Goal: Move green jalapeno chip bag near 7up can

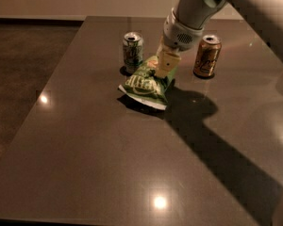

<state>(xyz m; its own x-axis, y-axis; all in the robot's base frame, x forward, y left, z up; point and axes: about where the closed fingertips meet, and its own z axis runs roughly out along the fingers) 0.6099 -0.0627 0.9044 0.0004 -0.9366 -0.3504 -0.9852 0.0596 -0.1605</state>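
The wide dark grey-brown table [99, 168] stretches bare in front of the cream-coloured two-finger gripper [163, 70]. Its left edge lies well off to the gripper's left, over a dark floor [19, 69], and its far edge runs behind the gripper. The gripper hangs low over the far middle of the table, opening at the upper end of the crinkled green foil jalapeno chip bag [144, 84]. The bag slants down and to the left from it, its white sealed lower edge low over a dark shadow. Just left of the gripper and slightly behind it stands the small silver-topped green and white 7up can [132, 52], close beside the bag's upper left side; whether they touch cannot be told. To the gripper's right, clearly apart, stands a gold-brown soda can [207, 55] of the same size. The pale grey arm [193, 8] comes down from the upper right and casts a broad shadow across the table. The tabletop is smooth and glossy, showing bright spots of lamp glare.
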